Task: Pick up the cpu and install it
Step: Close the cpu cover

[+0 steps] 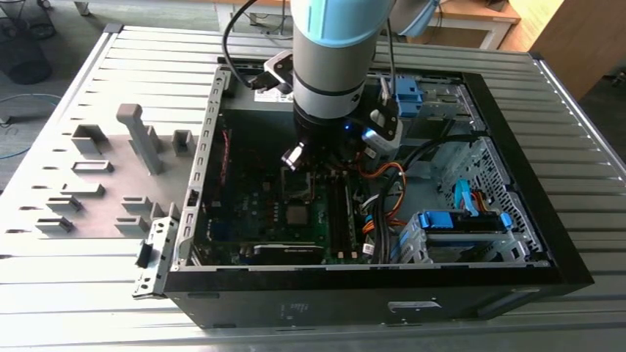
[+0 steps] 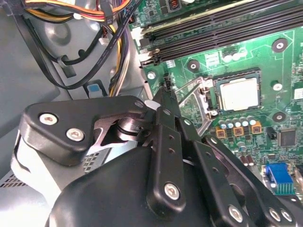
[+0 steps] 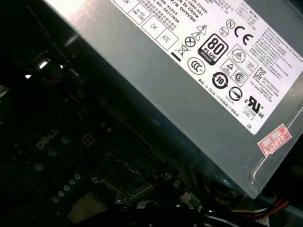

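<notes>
The arm (image 1: pixel 330 77) is silver, capped light blue, with a black wrist.

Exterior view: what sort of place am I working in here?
Likely a robotics lab or workshop bench: an open PC case lies on a slatted metal table, beside a grey fixture plate, with wooden furniture behind.

Cpu (image 2: pixel 239 93) matt silvery metal; power supply (image 3: pixel 156 87) smooth grey metal.

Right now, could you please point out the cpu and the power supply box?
cpu (image 2: pixel 239 93): second wrist view, middle of its metal top.
power supply box (image 3: pixel 189 104): first wrist view, bare grey face.
</notes>
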Controlling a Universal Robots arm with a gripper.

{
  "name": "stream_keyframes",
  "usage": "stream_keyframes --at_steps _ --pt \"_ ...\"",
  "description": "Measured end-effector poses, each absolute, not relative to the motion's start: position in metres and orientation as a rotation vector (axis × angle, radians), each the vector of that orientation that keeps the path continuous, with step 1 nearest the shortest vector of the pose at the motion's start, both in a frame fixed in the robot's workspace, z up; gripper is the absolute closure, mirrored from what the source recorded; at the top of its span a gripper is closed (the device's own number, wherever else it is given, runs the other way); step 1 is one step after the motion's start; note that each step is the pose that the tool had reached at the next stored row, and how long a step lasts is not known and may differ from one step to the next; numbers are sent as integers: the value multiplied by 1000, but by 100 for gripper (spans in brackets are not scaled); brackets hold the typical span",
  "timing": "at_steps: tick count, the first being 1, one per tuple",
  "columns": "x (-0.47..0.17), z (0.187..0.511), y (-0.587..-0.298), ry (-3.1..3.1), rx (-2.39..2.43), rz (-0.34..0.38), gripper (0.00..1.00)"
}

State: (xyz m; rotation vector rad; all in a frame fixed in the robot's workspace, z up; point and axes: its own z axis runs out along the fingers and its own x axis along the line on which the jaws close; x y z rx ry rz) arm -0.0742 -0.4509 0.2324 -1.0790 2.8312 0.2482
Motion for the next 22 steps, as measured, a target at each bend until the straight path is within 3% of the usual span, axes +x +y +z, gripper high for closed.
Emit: stream_keyframes --at_steps 22 --pt "-74 240 -474 2831 -1079 248 89"
